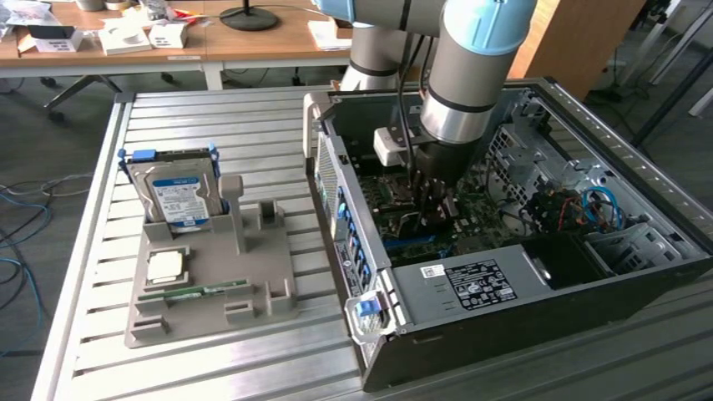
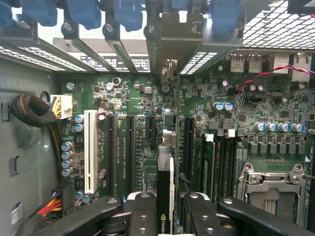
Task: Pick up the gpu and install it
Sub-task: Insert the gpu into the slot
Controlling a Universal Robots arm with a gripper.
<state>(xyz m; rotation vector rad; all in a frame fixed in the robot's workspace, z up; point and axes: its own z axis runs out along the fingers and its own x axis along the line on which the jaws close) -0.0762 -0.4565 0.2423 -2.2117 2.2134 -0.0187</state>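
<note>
My gripper (image 2: 166, 216) is clamped on the gpu (image 2: 165, 189), held edge-on between my fingers (image 2: 142, 216) inside the computer case (image 1: 535, 292). Its long axis runs parallel to the motherboard's expansion slots (image 2: 129, 147) directly beneath, bracket end toward the rear slot openings (image 2: 170, 44).
</note>
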